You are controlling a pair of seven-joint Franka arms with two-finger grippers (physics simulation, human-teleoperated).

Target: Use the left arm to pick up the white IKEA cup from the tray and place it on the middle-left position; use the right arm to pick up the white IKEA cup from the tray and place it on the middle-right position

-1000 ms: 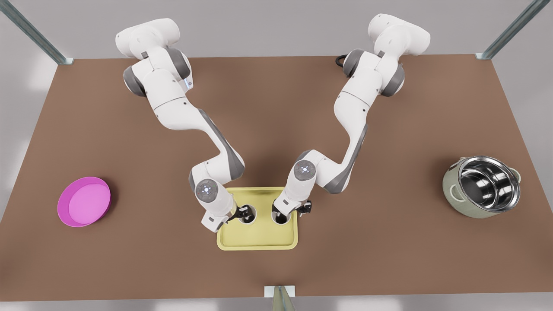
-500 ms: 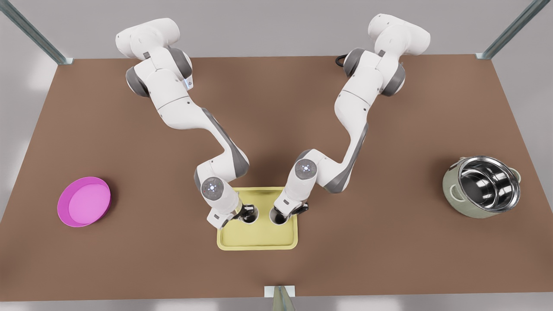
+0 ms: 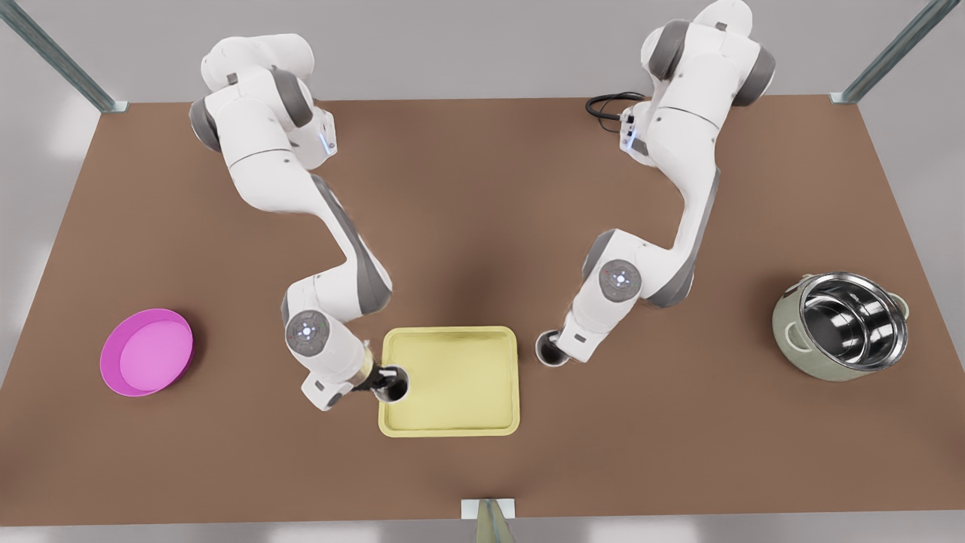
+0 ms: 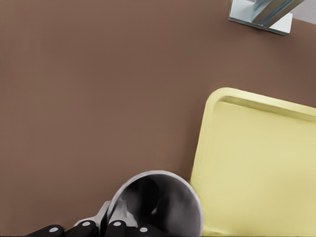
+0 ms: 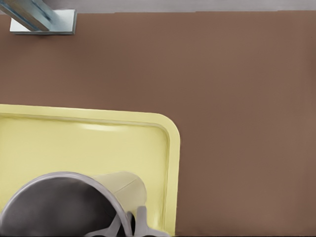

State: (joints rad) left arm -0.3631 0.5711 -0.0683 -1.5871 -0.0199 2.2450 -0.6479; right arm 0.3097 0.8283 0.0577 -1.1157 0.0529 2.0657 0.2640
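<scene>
Left pincer (image 3: 382, 379) grasping a cup (image 3: 393, 383) at the tray (image 3: 452, 411) edge; right pincer (image 3: 559, 351) grasping another cup (image 3: 548, 349) above the worktop (image 3: 482, 211).

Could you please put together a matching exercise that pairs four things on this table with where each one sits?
Things:
1. tray
2. magenta dish
3. pot
4. right cup, held by the right gripper

Places, by the front view:
A. far right
B. just off the tray's right rim
C. far left
D. middle, between the two grippers

Pairs: 1-D, 2-C, 3-A, 4-B.

The left gripper holds the left cup at the tray's left rim.
</scene>
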